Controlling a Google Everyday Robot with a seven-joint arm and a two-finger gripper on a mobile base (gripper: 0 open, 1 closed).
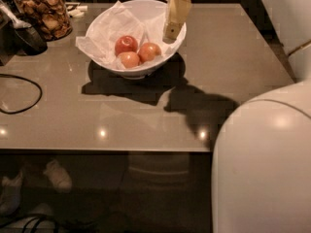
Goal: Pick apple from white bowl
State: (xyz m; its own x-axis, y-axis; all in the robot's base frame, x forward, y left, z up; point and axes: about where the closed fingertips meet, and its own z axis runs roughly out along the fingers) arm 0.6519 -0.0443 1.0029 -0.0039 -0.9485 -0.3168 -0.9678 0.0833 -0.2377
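Observation:
The white bowl, lined with crumpled white paper, stands at the back middle of the table. Three apples lie in it. The orange-red apple is on the right, a deeper red one is at the back left, and a paler one is in front. My gripper hangs pointing down over the bowl's right rim. It is just right of the orange-red apple and above it, not touching it.
A glass jar of brown snacks stands at the back left, with a dark utensil holder beside it. A black cable loops on the table's left side. My white body fills the lower right. The table's front edge runs across the middle.

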